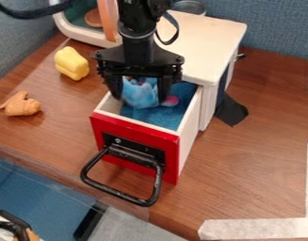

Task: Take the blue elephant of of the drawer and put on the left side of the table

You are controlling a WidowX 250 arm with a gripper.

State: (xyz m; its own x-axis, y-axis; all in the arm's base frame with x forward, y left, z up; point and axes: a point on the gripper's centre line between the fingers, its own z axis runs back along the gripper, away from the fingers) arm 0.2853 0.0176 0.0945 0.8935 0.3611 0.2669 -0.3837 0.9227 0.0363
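claw [140, 99] spread wide, blue elephant [140, 94] between its fingers [164, 87], drawer [136, 129] beneath

"How many toys do you make it?"

"One blue elephant [140, 89], one yellow toy [71, 63], one knobbly tan toy [21, 104]. The pink bit [171, 100] I can't settle as separate."

"And furniture?"

"One desk [263, 155], one white cabinet [209, 40], one drawer [109, 124] with one handle [115, 191]."

"Tape?"

"Three pale strips [256, 229] in sight, plus one black piece of material [231, 110]."

"The robot?"

"One arm [137, 28], one pincer [140, 98]."

"Metal container [189, 6]?"

"Just one."
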